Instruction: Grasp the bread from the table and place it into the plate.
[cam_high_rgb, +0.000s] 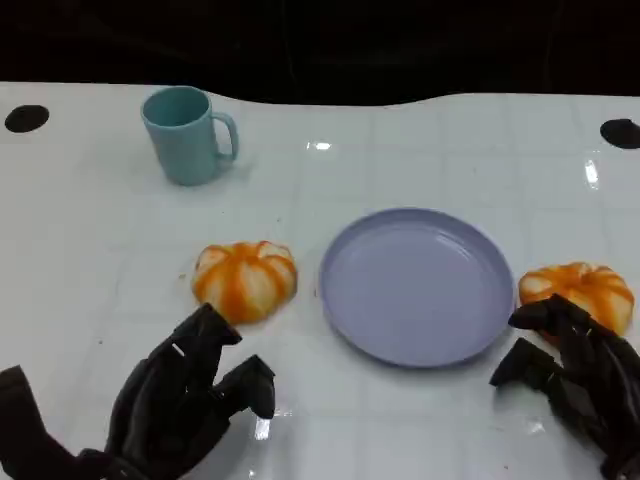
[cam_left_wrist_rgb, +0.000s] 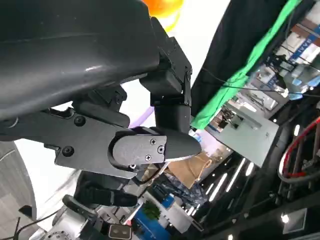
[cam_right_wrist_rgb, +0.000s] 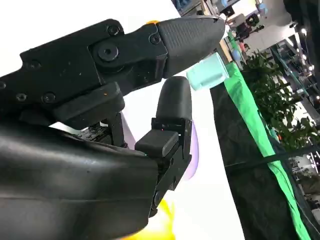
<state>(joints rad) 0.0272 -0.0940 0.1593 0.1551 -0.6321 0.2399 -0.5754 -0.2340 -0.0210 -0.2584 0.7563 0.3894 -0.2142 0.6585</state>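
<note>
A lavender plate (cam_high_rgb: 417, 286) sat near the middle of the white table (cam_high_rgb: 90, 250), with one orange-and-white bread (cam_high_rgb: 245, 280) just beside its left rim and a second bread (cam_high_rgb: 580, 293) just beside its right rim; neither lay in the plate. A teal mug (cam_high_rgb: 187, 134) stood toward the table's far left corner, handle pointing right. The left hand (cam_high_rgb: 190, 390) hovered at the near edge, just short of the left bread, its fingers parted and holding nothing. The right hand (cam_high_rgb: 570, 365) was at the near right edge, fingers spread and empty, their tips at the near side of the right bread; whether they touched it could not be told.
</note>
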